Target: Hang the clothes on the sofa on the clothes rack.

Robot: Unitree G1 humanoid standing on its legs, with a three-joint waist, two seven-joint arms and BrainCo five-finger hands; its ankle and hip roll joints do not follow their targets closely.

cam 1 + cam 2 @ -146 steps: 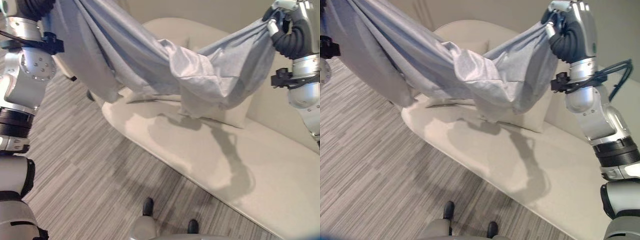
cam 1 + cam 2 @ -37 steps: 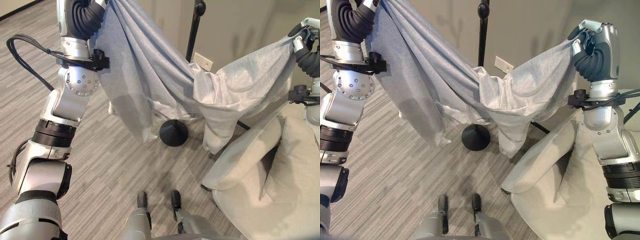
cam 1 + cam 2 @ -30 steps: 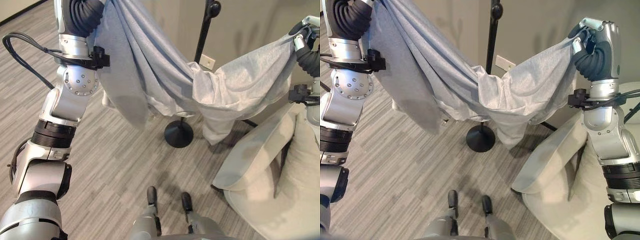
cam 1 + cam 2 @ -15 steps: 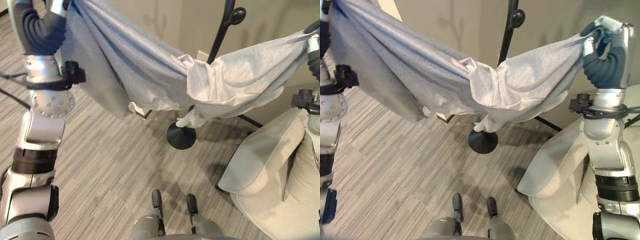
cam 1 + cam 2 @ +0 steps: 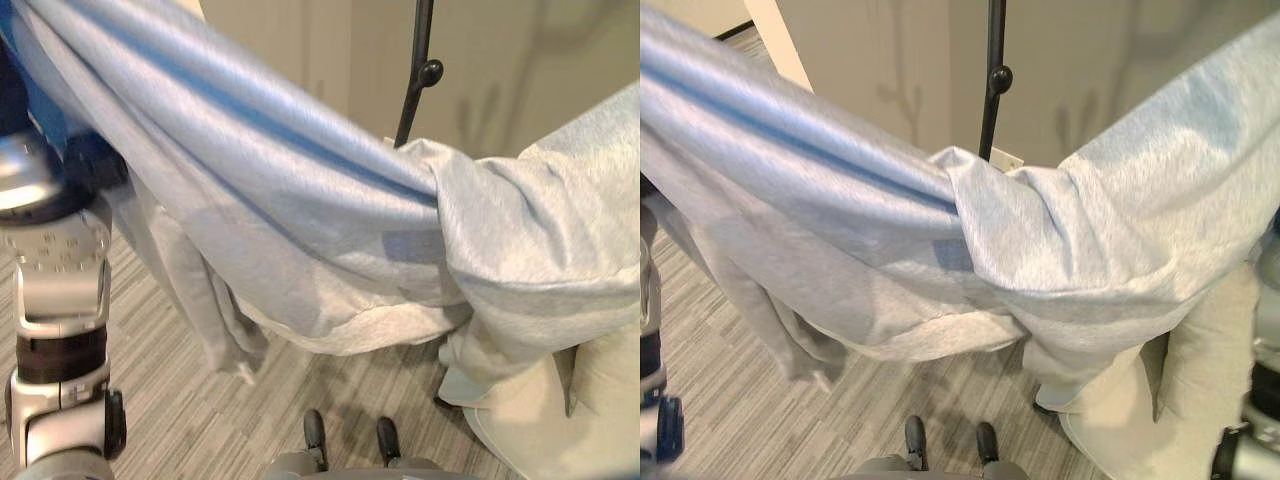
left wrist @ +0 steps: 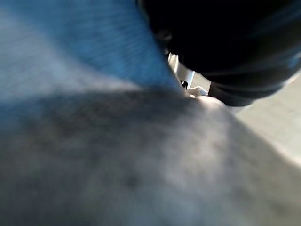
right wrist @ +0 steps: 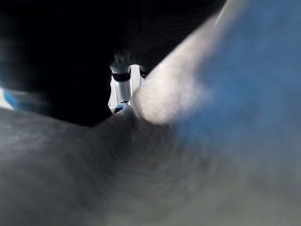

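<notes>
- Left eye view: the grey garment (image 5: 300,230) stretches across the whole frame, from the upper left corner to the right edge, sagging in the middle where a bunched fold sits right of centre
- Its lower hem hangs free above the striped carpet (image 5: 180,420), and one loose end drops toward the lower left of centre
- The black pole of the clothes rack (image 5: 416,70) rises behind the cloth at upper centre, with a round knob on it; the cloth's top edge crosses in front of the pole, and I cannot tell whether they touch
- The pale sofa (image 5: 540,420) shows in the lower right corner, under the garment's right part
- Open carpet lies along the bottom, left of the sofa
- Right eye view: the same garment (image 5: 970,250) spans the frame edge to edge, the rack pole (image 5: 992,70) stands at upper centre before the beige wall (image 5: 870,70), and the sofa cushions (image 5: 1160,400) sit at lower right
- Left wrist view: the left hand (image 6: 188,82) shows as a dark cover with a bit of silver beside it, cloth pressed close against it; whether the fingers are clamped I cannot tell
- Right wrist view: the right hand (image 7: 123,89) shows a silver part under its dark cover, cloth bunched right against it; the finger state cannot be told
</notes>
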